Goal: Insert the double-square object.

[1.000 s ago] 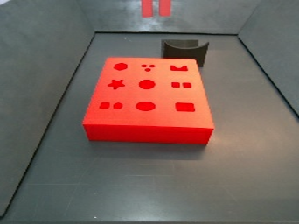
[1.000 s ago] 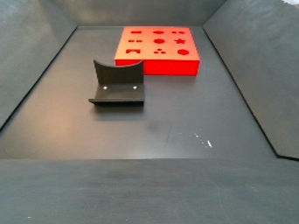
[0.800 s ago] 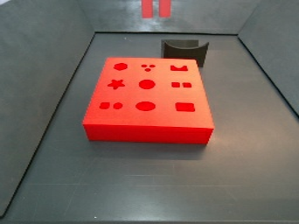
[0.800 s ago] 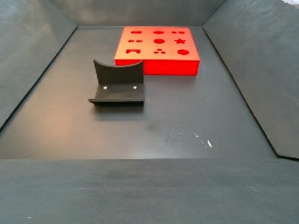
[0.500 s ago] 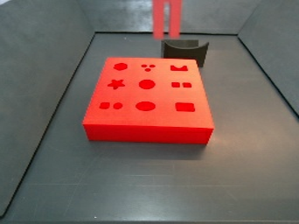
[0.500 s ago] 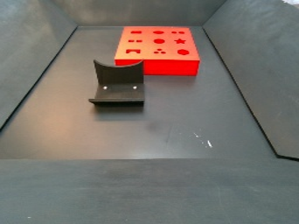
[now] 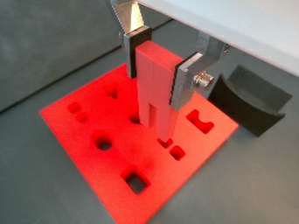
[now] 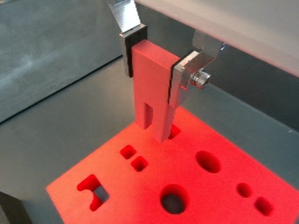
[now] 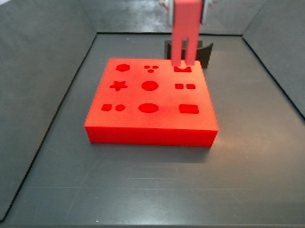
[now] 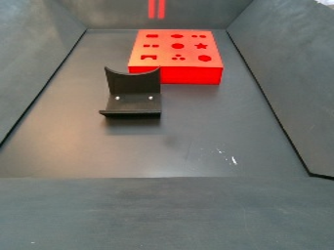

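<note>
My gripper (image 7: 159,59) is clamped on the peg (image 7: 156,87), silver fingers (image 8: 135,39) pressing its upper end. The peg hangs upright, forked tip down, over the block (image 7: 128,140), above the part with the double-square and rectangle holes. In a side view the peg (image 9: 187,34) seems to stand over the block's (image 9: 149,102) far edge, its tip still well above the surface.

Risks, as I judge them: the double-square hole (image 8: 135,157) is small, so a slight offset or twist would land the prongs on the face and jam or tilt the peg in my grip. Neighbouring holes invite a wrong pick.

No writing or labels are readable.
</note>
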Robot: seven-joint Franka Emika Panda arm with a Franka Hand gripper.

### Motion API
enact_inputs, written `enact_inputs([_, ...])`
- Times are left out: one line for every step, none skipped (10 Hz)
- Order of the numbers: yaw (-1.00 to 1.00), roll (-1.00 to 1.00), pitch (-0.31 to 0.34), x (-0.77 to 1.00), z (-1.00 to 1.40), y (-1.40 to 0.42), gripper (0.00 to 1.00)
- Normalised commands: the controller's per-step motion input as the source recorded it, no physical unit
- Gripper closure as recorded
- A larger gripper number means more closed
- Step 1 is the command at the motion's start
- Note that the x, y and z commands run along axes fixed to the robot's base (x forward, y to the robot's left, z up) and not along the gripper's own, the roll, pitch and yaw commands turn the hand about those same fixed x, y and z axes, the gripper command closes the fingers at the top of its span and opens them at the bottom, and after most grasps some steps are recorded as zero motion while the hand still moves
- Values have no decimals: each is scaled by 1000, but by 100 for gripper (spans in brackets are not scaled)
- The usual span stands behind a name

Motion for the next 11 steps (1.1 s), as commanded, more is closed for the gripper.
enact_inputs([-20, 150, 144, 797, -337, 180, 100])
enact_inputs([0, 144, 199, 791, -331, 237, 100])
enact_inputs([0, 233, 251, 720, -440, 186, 100])
enact_inputs([-60, 264, 274, 454, -451, 89, 100])
enact_inputs([-134, 133, 181, 194, -403, 0, 100])
enact_inputs([-129, 87, 160, 217, -271, 0, 100])
enact_inputs([-160, 101, 153, 60, -257, 0, 100])
enact_inputs([-209, 79, 180, 0, -194, 0, 100])
enact_inputs([-263, 44, 190, -174, -49, 0, 100])
enact_inputs([-220, 24, 174, -220, 0, -6, 100])
enact_inputs([-160, 24, 190, -194, 0, -34, 100])
